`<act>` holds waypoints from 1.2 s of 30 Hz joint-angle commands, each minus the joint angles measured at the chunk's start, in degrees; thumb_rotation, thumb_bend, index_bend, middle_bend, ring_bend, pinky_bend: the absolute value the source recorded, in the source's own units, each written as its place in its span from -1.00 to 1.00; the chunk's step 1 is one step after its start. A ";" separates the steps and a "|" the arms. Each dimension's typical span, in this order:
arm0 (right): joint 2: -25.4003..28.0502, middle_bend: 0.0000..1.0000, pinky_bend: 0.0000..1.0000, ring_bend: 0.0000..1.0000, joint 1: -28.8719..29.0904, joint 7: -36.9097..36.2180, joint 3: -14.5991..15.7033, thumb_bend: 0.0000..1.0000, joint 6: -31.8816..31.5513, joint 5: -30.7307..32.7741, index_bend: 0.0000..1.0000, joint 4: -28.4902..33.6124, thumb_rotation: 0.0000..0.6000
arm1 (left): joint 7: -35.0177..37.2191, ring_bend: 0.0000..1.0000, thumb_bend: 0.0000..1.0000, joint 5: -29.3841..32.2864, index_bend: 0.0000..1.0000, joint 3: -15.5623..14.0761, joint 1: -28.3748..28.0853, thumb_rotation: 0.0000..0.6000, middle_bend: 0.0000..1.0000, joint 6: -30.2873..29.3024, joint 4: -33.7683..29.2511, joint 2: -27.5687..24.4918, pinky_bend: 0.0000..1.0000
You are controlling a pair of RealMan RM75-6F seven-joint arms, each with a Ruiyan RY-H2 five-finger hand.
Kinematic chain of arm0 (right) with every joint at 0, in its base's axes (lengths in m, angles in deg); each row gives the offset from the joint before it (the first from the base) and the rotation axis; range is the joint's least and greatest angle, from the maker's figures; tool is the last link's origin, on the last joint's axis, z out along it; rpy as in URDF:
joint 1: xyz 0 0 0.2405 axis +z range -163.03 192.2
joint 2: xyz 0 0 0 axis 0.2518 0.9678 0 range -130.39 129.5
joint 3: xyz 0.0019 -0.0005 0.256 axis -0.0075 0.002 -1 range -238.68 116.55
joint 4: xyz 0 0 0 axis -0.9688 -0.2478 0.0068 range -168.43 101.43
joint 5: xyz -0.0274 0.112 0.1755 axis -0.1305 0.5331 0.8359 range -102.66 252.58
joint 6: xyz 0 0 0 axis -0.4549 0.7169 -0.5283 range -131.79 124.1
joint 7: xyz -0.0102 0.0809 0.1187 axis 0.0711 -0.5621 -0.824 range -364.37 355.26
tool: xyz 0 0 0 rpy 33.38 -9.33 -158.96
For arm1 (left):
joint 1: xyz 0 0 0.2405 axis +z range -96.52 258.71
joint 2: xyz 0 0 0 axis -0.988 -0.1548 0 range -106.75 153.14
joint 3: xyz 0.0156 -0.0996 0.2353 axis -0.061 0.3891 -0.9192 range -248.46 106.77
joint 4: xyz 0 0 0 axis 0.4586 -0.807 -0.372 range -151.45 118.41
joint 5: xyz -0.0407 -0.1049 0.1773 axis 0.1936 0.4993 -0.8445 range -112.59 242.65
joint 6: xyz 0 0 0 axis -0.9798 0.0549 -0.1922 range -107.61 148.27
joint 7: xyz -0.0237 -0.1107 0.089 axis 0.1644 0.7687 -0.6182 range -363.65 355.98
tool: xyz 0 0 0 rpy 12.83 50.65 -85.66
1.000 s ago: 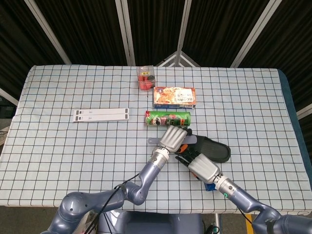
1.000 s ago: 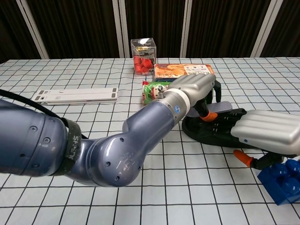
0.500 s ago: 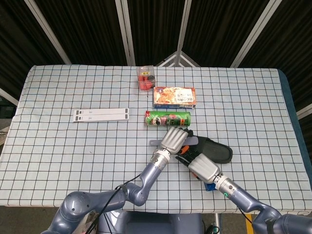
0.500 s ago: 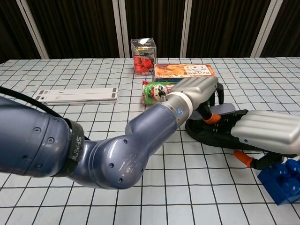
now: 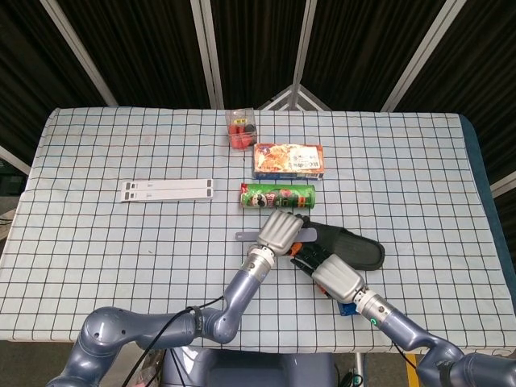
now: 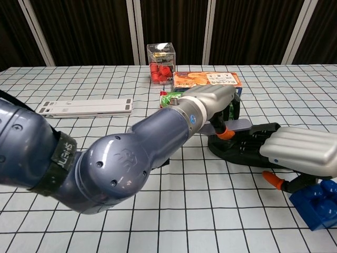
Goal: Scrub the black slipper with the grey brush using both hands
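Observation:
The black slipper [image 5: 359,249] lies on the checked cloth right of centre, also seen as the slipper [image 6: 239,149] in the chest view. My left hand [image 5: 279,231] grips the grey brush [image 5: 244,236], whose flat grey end [image 6: 239,125] sits over the slipper's near end. The same left hand [image 6: 208,99] fills the middle of the chest view. My right hand [image 5: 338,278] lies over the slipper's front edge and holds it down; this right hand [image 6: 300,152] hides that part of the slipper.
A green chip can [image 5: 277,196] lies just behind the left hand, with a snack box [image 5: 288,160] and a clear box of red pieces [image 5: 240,129] further back. A white strip [image 5: 168,189] lies to the left. A blue block [image 6: 315,204] sits by the right wrist.
The left hand has drawn the brush to the left across the slipper, after a small push to the right. The right hand and the slipper have stayed put.

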 commanded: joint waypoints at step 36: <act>0.25 -0.76 -0.74 -0.85 0.51 0.24 0.68 0.48 -0.33 0.33 -1.00 0.49 1.00 | -1.78 0.04 0.29 2.99 0.01 -0.81 -3.25 1.00 0.28 3.34 5.81 1.62 0.09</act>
